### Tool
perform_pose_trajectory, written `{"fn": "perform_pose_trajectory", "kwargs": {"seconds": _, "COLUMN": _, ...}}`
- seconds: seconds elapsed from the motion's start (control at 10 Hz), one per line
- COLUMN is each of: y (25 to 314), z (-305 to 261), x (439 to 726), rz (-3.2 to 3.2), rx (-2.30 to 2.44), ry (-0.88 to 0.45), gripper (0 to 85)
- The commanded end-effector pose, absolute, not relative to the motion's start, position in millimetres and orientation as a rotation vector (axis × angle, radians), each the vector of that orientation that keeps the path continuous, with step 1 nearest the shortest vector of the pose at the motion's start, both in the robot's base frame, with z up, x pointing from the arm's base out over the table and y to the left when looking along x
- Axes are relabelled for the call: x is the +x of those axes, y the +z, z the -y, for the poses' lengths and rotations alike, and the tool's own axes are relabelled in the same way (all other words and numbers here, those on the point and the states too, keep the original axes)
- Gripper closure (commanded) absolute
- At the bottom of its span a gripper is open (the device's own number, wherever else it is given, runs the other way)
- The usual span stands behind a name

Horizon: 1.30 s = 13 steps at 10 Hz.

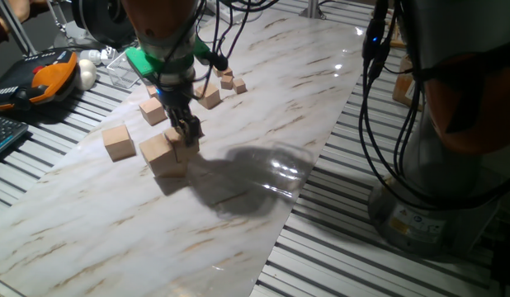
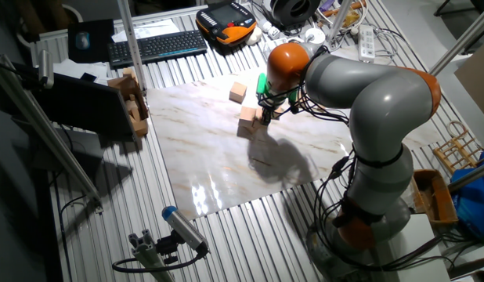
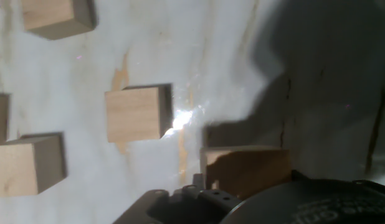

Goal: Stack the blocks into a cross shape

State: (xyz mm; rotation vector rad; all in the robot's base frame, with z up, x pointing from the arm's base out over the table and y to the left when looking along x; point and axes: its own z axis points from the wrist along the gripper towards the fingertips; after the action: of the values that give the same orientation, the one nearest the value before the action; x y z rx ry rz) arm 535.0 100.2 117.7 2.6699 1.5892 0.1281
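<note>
Two large tan blocks lie on the marble board [image 1: 238, 206]: one at the left [image 1: 119, 141] and one farther back [image 1: 153, 110]. A third, in front [image 1: 164, 154], rests on another block. Another block [image 1: 175, 134] shows just behind that front one, right against my gripper [image 1: 189, 130]. The gripper hangs low over the board with its dark fingers partly open. In the hand view a block [image 3: 245, 169] lies close under the hand, half in shadow, with other blocks [image 3: 135, 114] [image 3: 27, 165] to the left. In the other fixed view the gripper [image 2: 265, 116] stands beside the blocks [image 2: 247, 119].
Behind the gripper lie a medium cube [image 1: 209, 97] and three small cubes [image 1: 227, 81] [image 1: 239, 86]. An orange pendant [image 1: 49, 74] and a keyboard [image 1: 3, 136] lie off the board to the left. The robot's base [image 1: 453, 165] and its cables stand to the right.
</note>
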Motion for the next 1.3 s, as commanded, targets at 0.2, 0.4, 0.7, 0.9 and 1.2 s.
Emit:
{"fn": "perform_pose_trajectory", "kwargs": {"seconds": 0.2, "y": 120.0, "z": -100.3, "x": 536.3, "rz": -1.586, "rx": 2.664, "ry": 0.134, "gripper": 0.0}}
{"fn": "perform_pose_trajectory", "kwargs": {"seconds": 0.4, "y": 120.1, "z": -100.3, "x": 536.3, "rz": -1.585, "rx": 2.663, "ry": 0.133, "gripper": 0.0}}
{"fn": "perform_pose_trajectory", "kwargs": {"seconds": 0.7, "y": 120.6, "z": -100.4, "x": 536.1, "rz": -1.589, "rx": 2.654, "ry": 0.133, "gripper": 0.0}}
{"fn": "perform_pose_trajectory", "kwargs": {"seconds": 0.9, "y": 120.2, "z": -100.7, "x": 536.4, "rz": -1.597, "rx": 2.649, "ry": 0.136, "gripper": 0.0}}
{"fn": "perform_pose_trajectory", "kwargs": {"seconds": 1.2, "y": 121.6, "z": -99.9, "x": 536.1, "rz": -1.625, "rx": 2.632, "ry": 0.128, "gripper": 0.0}}
